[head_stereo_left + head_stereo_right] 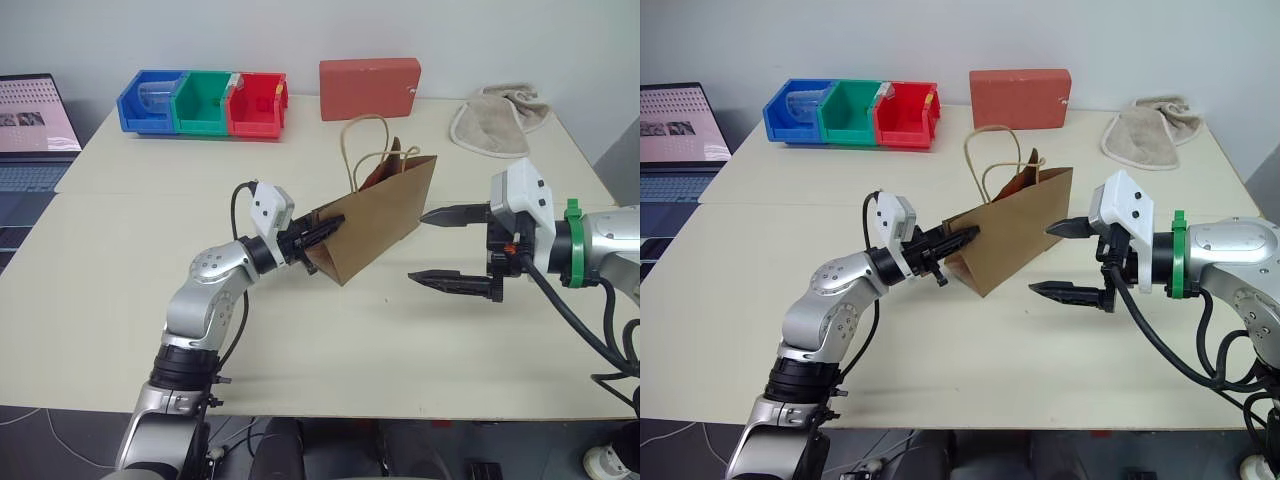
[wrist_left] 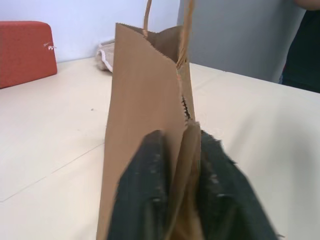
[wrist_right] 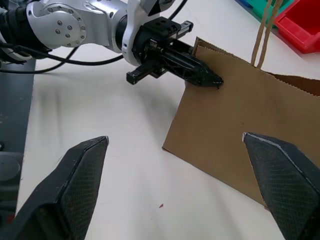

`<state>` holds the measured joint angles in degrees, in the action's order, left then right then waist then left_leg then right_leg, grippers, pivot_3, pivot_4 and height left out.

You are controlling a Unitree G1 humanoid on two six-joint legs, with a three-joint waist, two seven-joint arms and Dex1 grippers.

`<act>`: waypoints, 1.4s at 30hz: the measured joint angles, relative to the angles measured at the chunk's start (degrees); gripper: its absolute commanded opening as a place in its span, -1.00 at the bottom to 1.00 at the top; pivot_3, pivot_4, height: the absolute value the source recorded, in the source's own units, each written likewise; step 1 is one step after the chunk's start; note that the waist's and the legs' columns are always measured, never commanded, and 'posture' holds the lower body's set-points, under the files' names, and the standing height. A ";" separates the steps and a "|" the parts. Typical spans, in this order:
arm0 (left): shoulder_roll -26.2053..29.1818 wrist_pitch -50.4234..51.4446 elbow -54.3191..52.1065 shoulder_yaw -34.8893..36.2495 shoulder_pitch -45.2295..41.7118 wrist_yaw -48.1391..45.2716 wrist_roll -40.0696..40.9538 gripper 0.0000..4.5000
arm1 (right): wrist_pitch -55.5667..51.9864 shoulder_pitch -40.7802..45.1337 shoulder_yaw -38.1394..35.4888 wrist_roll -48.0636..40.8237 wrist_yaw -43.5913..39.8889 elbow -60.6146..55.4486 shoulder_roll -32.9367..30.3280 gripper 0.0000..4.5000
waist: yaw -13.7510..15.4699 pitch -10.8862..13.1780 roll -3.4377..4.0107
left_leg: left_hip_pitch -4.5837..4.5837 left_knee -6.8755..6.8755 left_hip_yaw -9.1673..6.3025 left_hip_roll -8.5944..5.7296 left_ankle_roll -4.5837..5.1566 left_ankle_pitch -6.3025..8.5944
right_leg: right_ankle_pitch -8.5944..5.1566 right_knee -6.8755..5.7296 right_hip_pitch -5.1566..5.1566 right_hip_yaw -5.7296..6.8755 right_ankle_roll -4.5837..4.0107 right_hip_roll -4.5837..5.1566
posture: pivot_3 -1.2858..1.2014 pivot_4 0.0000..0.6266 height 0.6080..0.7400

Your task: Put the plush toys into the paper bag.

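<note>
where the left gripper (image 1: 325, 228) pinches it, the creased kraft paper bag (image 1: 385, 215) tilts.

paper bag (image 1: 385, 215) brown | block (image 1: 369, 88) red | bins (image 1: 203, 102) blue/green/red | towel (image 1: 497, 120) beige

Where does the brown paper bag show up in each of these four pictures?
Left eye view: paper bag at centre, tilted on the table.
Right eye view: centre, between both grippers.
Left wrist view: centre, its edge pinched by the left gripper.
Right wrist view: right half.
Shared landmark: left gripper.
</note>
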<state>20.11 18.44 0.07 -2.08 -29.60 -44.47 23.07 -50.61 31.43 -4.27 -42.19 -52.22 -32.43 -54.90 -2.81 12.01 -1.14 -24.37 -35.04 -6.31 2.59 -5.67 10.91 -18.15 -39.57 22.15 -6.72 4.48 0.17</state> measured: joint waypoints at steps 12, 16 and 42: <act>5.17 -0.42 11.24 -0.59 -8.92 -18.87 2.78 -0.99 | 4.87 -16.24 -13.40 3.66 3.48 -5.94 -2.47 1.00 | 0.32 0.00 -0.01 | -0.02 0.04 -0.05 -0.03 0.00 0.00 | 0.00 -0.04 -0.01 0.05 0.00 0.00 | 0.03 -0.52 1.00; 7.07 1.84 14.66 -2.22 -14.29 -30.49 4.94 -0.99 | -0.46 -22.09 -25.62 -1.64 2.18 -8.93 -5.13 1.00 | 0.83 -0.01 -0.01 | 0.01 0.01 -0.08 -0.03 0.00 0.00 | 0.00 -0.03 -0.07 0.09 0.00 -0.01 | 0.03 -0.52 1.00; 22.02 1.49 5.77 1.02 -5.00 -32.52 -2.79 0.73 | 4.21 -27.89 -31.69 0.25 -4.29 0.08 -13.86 1.00 | -0.49 -0.01 0.01 | 0.47 0.05 0.06 0.05 0.05 -0.02 | -0.01 0.06 -0.44 -0.06 0.01 -0.03 | 0.03 -0.52 1.00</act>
<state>42.14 19.93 5.84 -1.06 -34.59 -76.98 20.27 -46.39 3.53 -35.96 -41.94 -56.51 -32.35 -68.76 -3.30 12.00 -1.13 -23.90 -35.00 -6.25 2.64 -5.62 10.88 -18.16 -39.51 21.71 -6.78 4.49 0.14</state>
